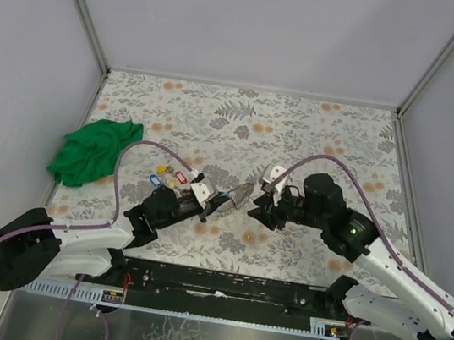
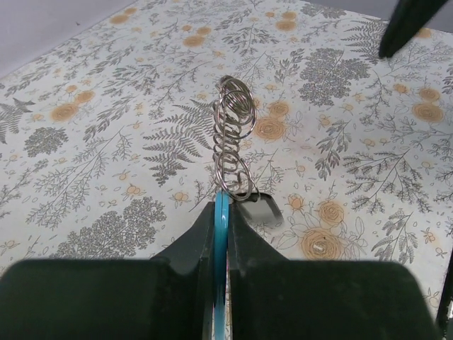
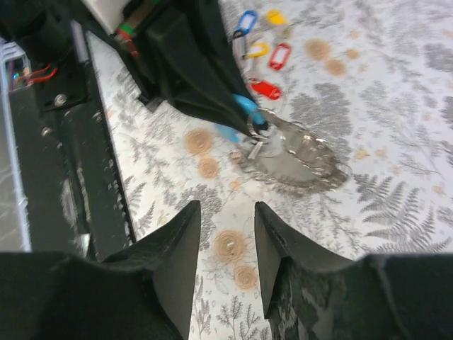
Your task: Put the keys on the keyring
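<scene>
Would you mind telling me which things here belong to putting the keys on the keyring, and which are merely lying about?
Part of the job:
- keys, tagged, loose on the table
- keyring
- left gripper, shut on the keyring's blue arc
- right gripper, open, facing the keyring

Just lying about:
- green cloth, crumpled at the left
- floral table cover

Soft, even light fills all three views, leaving only faint shadows on the counter (image 1: 317, 141). Both wrist views blur in the near foreground, and the right one looks slightly smeared throughout.
</scene>
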You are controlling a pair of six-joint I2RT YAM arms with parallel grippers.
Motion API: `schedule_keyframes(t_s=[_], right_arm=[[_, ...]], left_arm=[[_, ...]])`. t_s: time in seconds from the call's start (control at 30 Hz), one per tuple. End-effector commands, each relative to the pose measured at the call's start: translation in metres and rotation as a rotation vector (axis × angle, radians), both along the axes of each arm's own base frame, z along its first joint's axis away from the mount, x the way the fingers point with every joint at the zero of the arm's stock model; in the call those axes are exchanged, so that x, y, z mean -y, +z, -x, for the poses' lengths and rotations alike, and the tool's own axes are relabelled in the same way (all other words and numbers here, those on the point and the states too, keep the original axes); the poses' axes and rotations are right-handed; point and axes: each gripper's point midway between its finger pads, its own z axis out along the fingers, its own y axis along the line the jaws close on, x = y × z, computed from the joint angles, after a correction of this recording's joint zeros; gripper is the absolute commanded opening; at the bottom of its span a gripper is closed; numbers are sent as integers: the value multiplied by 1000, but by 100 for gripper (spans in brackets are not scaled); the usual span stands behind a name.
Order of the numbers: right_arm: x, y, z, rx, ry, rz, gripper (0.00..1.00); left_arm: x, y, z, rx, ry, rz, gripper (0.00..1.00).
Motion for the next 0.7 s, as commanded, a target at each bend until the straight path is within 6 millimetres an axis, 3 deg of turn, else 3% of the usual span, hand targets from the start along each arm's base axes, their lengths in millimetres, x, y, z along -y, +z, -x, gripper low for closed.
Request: schedule_keyframes(t_s=[0.0,0.17,0.4,0.67], right_arm=[[2,32,-31,116,-200,-183,43],[-6,35,-46,42,-323,-344,39],[-28,37,-43,-131,-324,-527,37],[-25,43,-55,-224,-437,-632,38]], left_arm=[[-7,41,-6,146,36,112,0],[-5,46,-2,135,22,134,0],[-9,48,-4,89,54,164,0],[-9,49,-6,49,70,194,0]])
